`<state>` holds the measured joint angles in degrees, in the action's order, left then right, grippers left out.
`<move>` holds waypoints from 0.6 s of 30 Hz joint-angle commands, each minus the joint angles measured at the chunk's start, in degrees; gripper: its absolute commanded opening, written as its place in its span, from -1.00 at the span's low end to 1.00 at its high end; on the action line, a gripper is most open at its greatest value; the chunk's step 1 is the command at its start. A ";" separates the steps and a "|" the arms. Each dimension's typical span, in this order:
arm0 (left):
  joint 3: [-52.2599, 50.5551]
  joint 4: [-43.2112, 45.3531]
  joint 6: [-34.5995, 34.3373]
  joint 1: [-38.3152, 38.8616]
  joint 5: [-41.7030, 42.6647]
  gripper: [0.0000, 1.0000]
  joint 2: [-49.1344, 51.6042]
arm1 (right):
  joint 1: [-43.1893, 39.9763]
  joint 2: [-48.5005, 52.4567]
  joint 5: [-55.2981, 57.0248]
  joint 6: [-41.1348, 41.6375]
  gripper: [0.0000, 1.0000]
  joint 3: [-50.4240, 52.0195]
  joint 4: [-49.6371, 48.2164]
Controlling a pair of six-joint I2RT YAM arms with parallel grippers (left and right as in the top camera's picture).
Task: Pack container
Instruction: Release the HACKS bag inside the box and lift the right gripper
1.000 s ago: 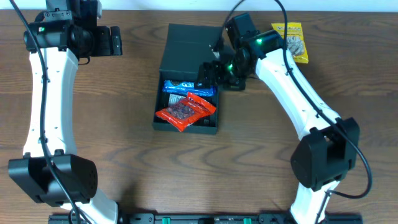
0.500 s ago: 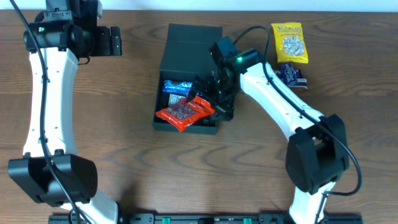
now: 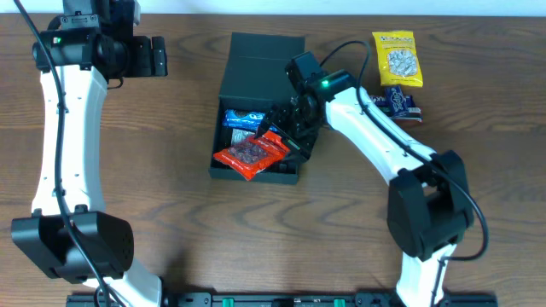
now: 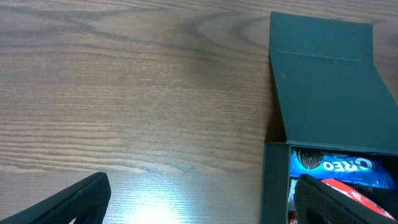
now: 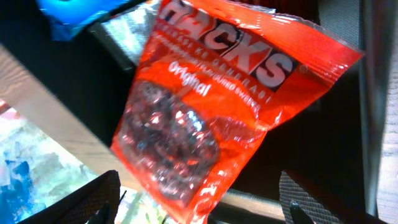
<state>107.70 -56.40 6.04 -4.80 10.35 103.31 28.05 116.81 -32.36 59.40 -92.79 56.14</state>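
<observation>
Two grippers show, and the right gripper (image 3: 288, 130) is the busy one: it hangs low over the right end of a red snack packet (image 3: 253, 152), its fingers spread wide to either side of the wrapper and not pinching it. The right arm slants across the container's right wall, hiding part of that edge from above. Behind the arm, on the bare tabletop (image 3: 171, 196), lie a yellow packet (image 3: 397, 58) and, just below it, a small dark blue packet (image 3: 399, 102). The left gripper (image 3: 157, 55) sits well off to the left, released and holding nothing.

A second ago the right gripper was up by the lid's right edge, and its arm covered the dark blue packet; now it has come down over the red one (which lies about where it did). The left arm has not moved.

The container (image 3: 256, 177) sits mid-tabletop with its lid (image 3: 263, 68) folded back flat. Inside, a blue Oreo packet (image 3: 243, 118) lies along the back wall, and the red packet rests in front of it, tilted and overlapping it.
</observation>
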 commanded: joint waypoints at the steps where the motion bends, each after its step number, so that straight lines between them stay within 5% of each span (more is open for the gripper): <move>1: 0.24 -0.11 0.42 -0.17 0.22 0.91 0.20 | 0.42 2.32 -1.31 1.46 0.59 0.79 0.20; 7: 0.24 -0.11 0.42 -0.17 0.22 0.91 0.20 | 0.42 6.16 -2.40 2.14 0.50 0.79 -0.79; 12: 0.24 -0.11 0.42 -0.17 0.22 0.91 0.20 | 0.44 7.32 -2.16 2.29 0.02 0.79 -3.37; 15: 0.24 -0.11 0.42 -0.17 0.22 0.91 0.20 | 0.42 7.41 -1.64 2.29 -0.46 0.79 -4.02; 18: 0.24 -0.11 0.42 -0.17 0.22 0.91 0.20 | 0.44 7.41 -0.61 2.29 -0.58 0.79 -4.11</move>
<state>107.70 -56.42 6.04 -4.80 10.33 103.31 28.03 121.34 -33.23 61.25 -92.62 52.14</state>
